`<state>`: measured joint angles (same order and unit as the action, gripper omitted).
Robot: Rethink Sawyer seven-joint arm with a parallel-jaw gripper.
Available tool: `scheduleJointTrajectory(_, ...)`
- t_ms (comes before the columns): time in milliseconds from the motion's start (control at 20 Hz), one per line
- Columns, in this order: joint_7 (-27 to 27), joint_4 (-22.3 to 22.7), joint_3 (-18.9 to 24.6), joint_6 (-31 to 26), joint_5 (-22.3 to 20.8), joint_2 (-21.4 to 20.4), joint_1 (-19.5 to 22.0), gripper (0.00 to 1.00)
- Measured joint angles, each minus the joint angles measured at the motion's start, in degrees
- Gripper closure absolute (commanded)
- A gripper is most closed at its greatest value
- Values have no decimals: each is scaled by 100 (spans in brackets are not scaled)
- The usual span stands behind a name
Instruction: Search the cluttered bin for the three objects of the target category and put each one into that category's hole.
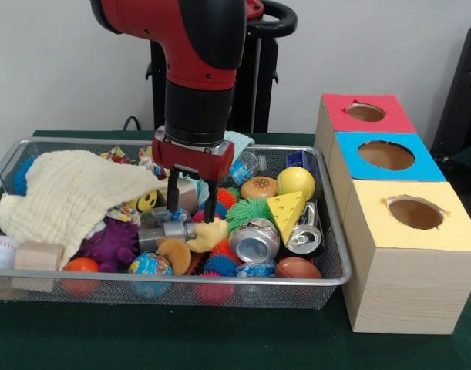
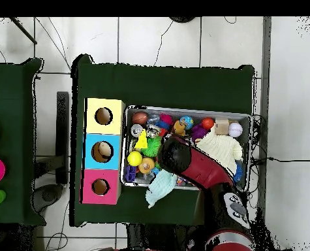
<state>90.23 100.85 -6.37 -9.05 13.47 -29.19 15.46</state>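
Note:
My gripper (image 1: 192, 202) hangs open, fingers pointing down into the middle of the wire bin (image 1: 220, 282), just above a yellow plush toy (image 1: 208, 233) and a silver tin (image 1: 163, 231). Nothing is held between the fingers. Two crushed cans (image 1: 254, 240) (image 1: 304, 238) lie to the right of it, with a cheese wedge (image 1: 287, 210), a yellow ball (image 1: 295, 182) and a toy burger (image 1: 259, 187) behind them. Right of the bin stands the wooden box with a red hole (image 1: 365, 112), a blue hole (image 1: 386, 155) and a yellow hole (image 1: 415, 212). In the overhead view the arm (image 2: 193, 163) hides the gripper.
A cream cloth (image 1: 73, 193) covers the bin's left part. Around it lie a baseball (image 1: 0, 250), a wooden block (image 1: 38, 256), a purple toy (image 1: 112, 243) and a globe ball (image 1: 149, 264); a football (image 1: 297, 268) lies at the bin's right end. A teal cloth (image 2: 160, 186) hangs over the bin's rim (image 2: 183, 110).

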Motion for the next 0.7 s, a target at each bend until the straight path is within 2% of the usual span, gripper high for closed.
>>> scheduleJointTrajectory(700,13,38,0,186,133,0,-1,0)
